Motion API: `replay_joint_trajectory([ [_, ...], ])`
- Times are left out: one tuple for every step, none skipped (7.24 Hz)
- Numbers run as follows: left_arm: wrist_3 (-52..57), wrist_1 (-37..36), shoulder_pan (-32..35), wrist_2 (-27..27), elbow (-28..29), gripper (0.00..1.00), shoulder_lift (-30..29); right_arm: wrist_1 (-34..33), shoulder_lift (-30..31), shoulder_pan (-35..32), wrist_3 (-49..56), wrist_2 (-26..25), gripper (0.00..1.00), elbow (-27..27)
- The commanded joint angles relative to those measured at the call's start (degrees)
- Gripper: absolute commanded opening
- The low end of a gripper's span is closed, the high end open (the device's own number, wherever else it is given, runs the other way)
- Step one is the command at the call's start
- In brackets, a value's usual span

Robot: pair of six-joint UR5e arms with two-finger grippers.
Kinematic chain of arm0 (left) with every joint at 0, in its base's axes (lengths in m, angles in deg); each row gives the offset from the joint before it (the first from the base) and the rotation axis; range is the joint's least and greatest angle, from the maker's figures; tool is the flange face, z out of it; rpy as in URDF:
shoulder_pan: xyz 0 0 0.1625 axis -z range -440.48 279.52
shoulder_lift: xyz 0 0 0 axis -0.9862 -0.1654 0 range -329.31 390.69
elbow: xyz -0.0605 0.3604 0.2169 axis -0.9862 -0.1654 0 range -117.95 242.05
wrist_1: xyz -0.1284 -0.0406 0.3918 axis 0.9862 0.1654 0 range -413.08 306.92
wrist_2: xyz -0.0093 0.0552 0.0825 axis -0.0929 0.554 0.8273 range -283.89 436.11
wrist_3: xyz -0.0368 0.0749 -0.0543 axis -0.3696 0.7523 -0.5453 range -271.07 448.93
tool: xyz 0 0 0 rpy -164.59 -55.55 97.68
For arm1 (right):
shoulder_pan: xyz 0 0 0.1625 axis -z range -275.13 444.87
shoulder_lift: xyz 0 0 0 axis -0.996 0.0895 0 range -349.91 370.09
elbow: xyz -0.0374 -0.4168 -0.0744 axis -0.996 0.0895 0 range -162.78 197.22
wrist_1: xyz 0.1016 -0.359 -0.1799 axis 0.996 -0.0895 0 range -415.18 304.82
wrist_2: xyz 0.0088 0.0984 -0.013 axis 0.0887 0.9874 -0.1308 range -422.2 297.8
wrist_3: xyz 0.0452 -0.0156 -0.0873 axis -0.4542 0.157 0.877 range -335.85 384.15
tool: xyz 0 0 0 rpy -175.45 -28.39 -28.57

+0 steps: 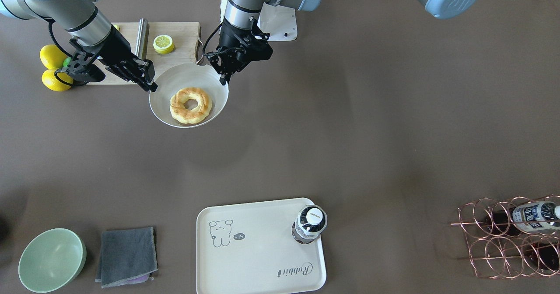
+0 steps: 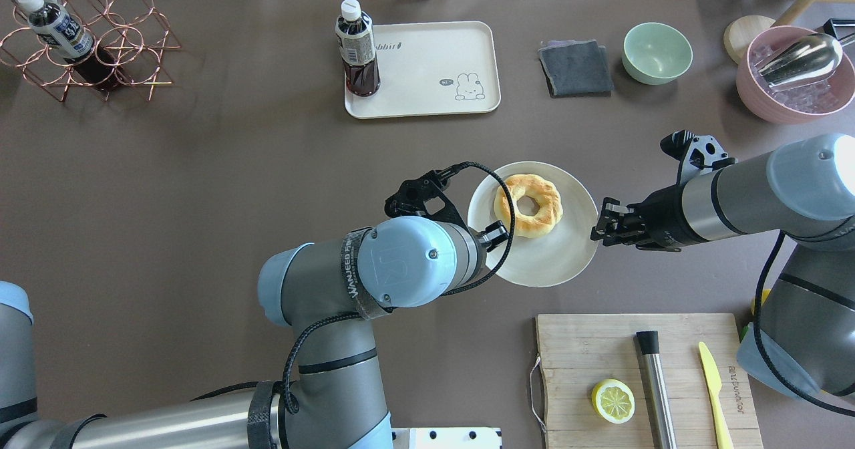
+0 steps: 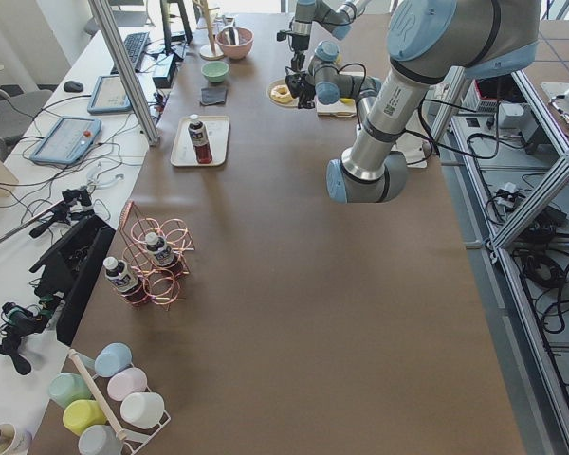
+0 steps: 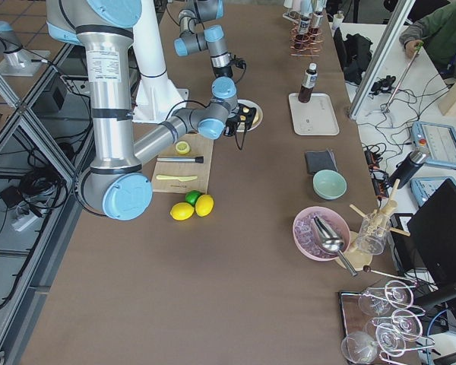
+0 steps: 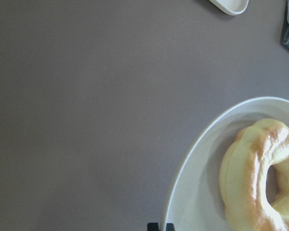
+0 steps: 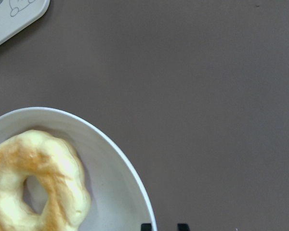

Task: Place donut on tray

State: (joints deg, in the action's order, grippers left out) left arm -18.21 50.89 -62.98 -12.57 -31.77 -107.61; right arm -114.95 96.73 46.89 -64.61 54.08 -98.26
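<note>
1. While the donut (image 1: 190,106) lies flat inside the white bowl (image 1: 218,97), it is well apart from the tray (image 1: 262,250), which sits at the operators' edge of the table (image 1: 372,132).
2. Donut: a puffy ring with a golden-yellow, glossy crust, browned patches and a slightly wrinkled surface. The bowl floor shows through its centre hole.
3. White bowl: round, shallow and smooth-walled, with a thin rim.
4. Tray: cream, rectangular and smooth, with rounded corners and a low raised lip. It is printed with a grey rabbit and "Rabbit" script. A capped bottle (image 1: 309,224) of dark liquid stands upright in one corner.
5. Left gripper (image 1: 225,80): positioned at the bowl rim. In the wrist view its fingertips (image 5: 153,226) stand almost together, and the rim runs into the slit between them, so the rim is clamped.
6. Right gripper (image 1: 151,86): positioned at the opposite rim. Its fingertips (image 6: 183,226) stand a narrow gap apart. The rim edge lies just beside the inner finger, and table surface shows across the rest of the gap, so the rim is not pinched.
7. Table: a flat, matte brown surface.
8. Wooden cutting board (image 1: 183,36): pale and grained, near the bowl on the robot's side. It carries a lemon half (image 1: 163,43), cut face up.
</note>
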Motion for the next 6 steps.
replay_joint_trajectory([
  [0.00, 0.00, 0.00, 0.00, -0.13, 0.00, 0.13, 0.00, -0.08, 0.09, -0.19, 0.00, 0.30, -0.01],
  [0.00, 0.09, 0.00, 0.00, -0.13, 0.00, 0.22, 0.00, -0.16, 0.27, -0.28, -0.09, 0.29, 0.08],
  [0.00, 0.09, 0.00, 0.00, -0.22, 0.00, 0.22, 0.00, -0.16, 0.27, -0.36, -0.09, 0.25, 0.08],
  [0.00, 0.09, 0.00, 0.00, -0.22, 0.00, 0.22, 0.00, -0.16, 0.36, -0.37, -0.09, 0.25, 0.08],
  [0.00, 0.09, 0.00, 0.00, -0.22, 0.00, 0.22, 0.00, -0.25, 0.62, -0.37, -0.26, 0.26, 0.17],
  [0.09, 0.09, 0.00, 0.00, -0.22, 0.00, 0.31, 0.00, -0.34, 0.80, -0.37, -0.61, 0.26, 0.26],
])
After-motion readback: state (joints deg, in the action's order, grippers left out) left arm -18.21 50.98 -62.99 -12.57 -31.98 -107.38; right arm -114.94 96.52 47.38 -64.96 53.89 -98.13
